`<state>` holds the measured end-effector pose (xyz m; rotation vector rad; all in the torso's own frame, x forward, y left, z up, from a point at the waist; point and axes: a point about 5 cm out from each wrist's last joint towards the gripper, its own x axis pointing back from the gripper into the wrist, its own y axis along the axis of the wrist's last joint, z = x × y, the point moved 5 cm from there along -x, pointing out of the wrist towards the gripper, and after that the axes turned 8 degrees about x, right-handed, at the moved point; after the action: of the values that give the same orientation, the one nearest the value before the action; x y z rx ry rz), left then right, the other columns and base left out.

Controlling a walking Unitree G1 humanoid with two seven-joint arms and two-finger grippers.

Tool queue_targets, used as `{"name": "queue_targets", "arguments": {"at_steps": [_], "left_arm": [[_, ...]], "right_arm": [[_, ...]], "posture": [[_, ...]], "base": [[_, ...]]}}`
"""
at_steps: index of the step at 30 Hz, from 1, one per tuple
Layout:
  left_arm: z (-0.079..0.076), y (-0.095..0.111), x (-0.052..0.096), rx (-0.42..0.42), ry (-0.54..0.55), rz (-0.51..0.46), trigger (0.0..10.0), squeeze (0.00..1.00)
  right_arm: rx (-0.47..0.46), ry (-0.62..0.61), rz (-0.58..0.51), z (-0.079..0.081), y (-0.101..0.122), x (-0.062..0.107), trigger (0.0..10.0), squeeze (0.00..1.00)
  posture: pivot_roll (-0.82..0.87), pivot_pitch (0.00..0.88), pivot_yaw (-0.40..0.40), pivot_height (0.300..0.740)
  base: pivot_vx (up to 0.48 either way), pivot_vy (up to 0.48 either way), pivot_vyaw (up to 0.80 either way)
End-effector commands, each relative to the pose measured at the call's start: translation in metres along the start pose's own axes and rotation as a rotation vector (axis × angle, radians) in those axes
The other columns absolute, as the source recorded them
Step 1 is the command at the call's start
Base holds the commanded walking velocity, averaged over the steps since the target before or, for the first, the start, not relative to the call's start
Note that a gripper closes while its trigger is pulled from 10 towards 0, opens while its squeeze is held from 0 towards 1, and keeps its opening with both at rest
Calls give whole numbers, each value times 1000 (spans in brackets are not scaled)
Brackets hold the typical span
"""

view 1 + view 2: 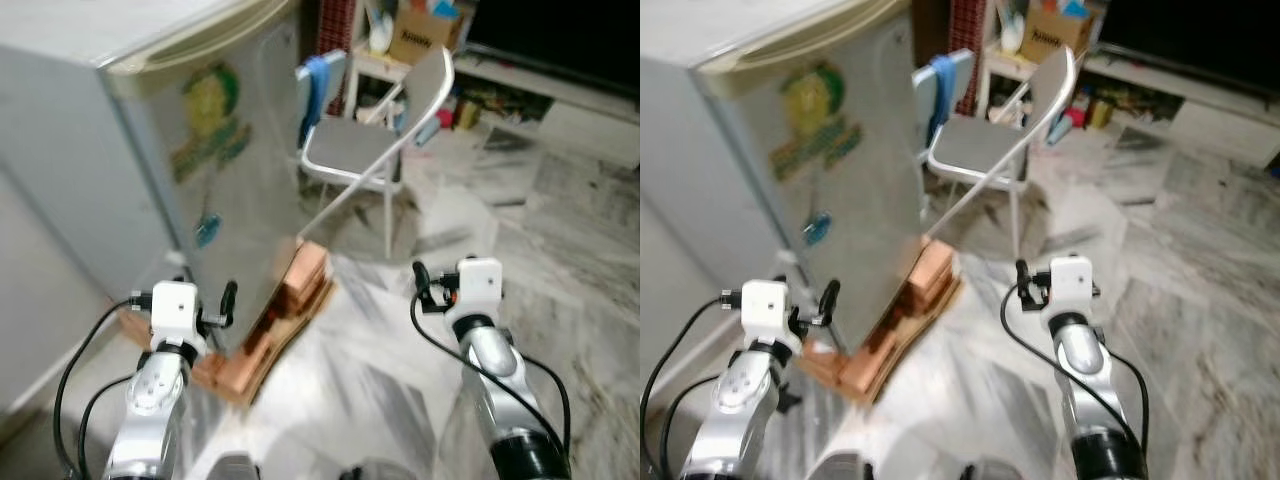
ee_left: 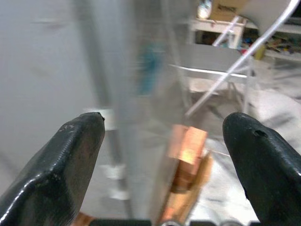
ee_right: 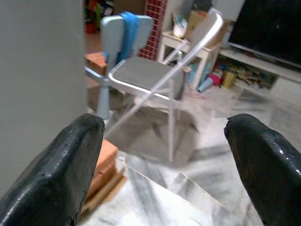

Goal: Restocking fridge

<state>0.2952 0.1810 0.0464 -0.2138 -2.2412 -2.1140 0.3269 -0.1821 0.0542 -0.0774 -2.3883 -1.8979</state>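
Claws both spread and empty: left claw (image 2: pixel 162 155) faces the closed silver stickered fridge (image 1: pixel 150 150); right claw (image 3: pixel 164 160) faces a grey folding chair (image 3: pixel 141 75).

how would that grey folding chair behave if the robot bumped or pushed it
The grey metal folding chair would probably slide easily, since its thin tube legs stand on smooth marble floor. It looks light for its size and might tip or fold. The blue cloth draped over a second chair behind it would likely slip off.
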Motion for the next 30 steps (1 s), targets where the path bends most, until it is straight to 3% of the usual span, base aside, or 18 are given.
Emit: {"name": "queue_targets", "arguments": {"at_steps": [1,8,30], "left_arm": [[6,0,1,-13,18,3,10000,0],[4,2,2,-29,5,-13,10000,0],[12,9,-12,-30,35,-45,10000,0]], "right_arm": [[-1,14,-18,4,6,-3,10000,0],[2,19,-13,4,5,-3,10000,0],[13,27,-7,4,5,-3,10000,0]], "posture": [[88,5,-59,740],[90,6,-65,740],[82,13,-76,740]], "base": [[0,480,0],[0,274,0],[0,0,-800]]}}
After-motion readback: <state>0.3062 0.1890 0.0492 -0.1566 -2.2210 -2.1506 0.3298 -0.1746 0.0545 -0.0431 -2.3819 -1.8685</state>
